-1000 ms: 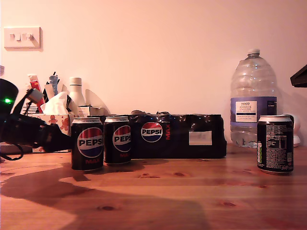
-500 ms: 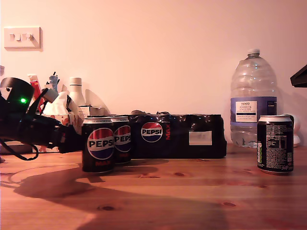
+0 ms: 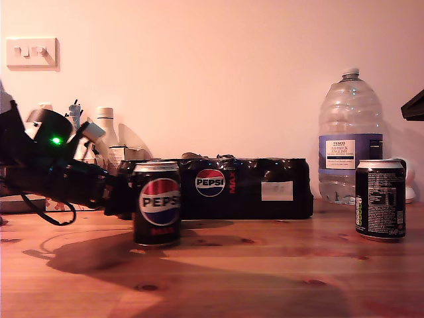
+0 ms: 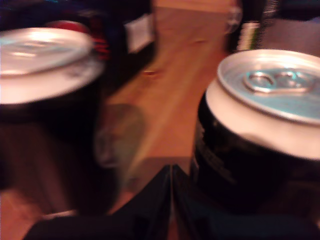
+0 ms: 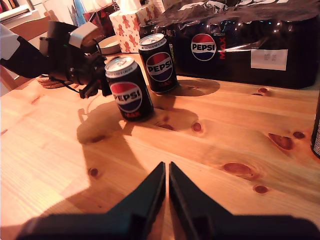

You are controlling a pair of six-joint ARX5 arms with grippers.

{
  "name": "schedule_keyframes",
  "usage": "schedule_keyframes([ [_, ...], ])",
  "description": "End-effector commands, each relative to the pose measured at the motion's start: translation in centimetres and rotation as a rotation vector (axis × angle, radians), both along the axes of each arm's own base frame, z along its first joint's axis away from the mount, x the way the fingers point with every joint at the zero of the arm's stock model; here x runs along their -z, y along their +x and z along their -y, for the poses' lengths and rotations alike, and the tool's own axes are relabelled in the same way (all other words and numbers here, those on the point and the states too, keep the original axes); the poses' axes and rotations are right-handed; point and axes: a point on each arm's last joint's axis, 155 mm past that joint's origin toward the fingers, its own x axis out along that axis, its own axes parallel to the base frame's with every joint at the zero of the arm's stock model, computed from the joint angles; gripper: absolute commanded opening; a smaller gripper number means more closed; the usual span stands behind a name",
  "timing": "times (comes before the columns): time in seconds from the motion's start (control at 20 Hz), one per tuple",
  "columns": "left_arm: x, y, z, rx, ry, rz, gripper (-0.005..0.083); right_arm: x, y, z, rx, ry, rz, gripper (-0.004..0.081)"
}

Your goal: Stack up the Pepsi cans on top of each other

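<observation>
A Pepsi can stands upright on the wooden table, logo facing the exterior camera. My first gripper is shut, its fingers meeting beside this can with nothing between them. A second Pepsi can stands behind it near the multipack and is hidden in the exterior view. The third Pepsi can stands alone at the exterior view's right, text side showing. My second gripper is shut and hangs over bare table, away from all cans.
A black shrink-wrapped Pepsi multipack lies along the back. A big water bottle stands behind the third can. A tissue box and small bottles crowd the exterior view's back left. A dark object juts in at that view's right edge.
My first arm has swept toward the exterior view's right, and the front can has moved with it. The can now covers the second can in that view.
</observation>
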Motion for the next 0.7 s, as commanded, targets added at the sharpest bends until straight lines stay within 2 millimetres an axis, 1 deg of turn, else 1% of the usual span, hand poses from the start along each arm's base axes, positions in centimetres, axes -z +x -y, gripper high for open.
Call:
schedule_keyframes([
  [0.0, 1.1, -0.5, 0.1, 0.02, -0.007, -0.04, -0.0021, -0.2, 0.0, -0.1, -0.006, -0.002, 0.005, -0.0012],
  [0.2, 1.0, -1.4, 0.7, 0.044, -0.01, -0.078, -0.0021, -0.2, 0.0, -0.1, -0.005, -0.002, 0.005, -0.0012],
  [0.5, 1.6, -3.4, 2.9, 0.103, -0.001, -0.114, -0.0021, -0.2, 0.0, -0.1, -0.005, -0.003, 0.005, -0.0012],
  [0.65, 1.8, -4.3, 3.7, 0.121, 0.006, -0.119, -0.0021, 0.1, 0.0, -0.1, -0.011, -0.024, 0.007, -0.0012],
])
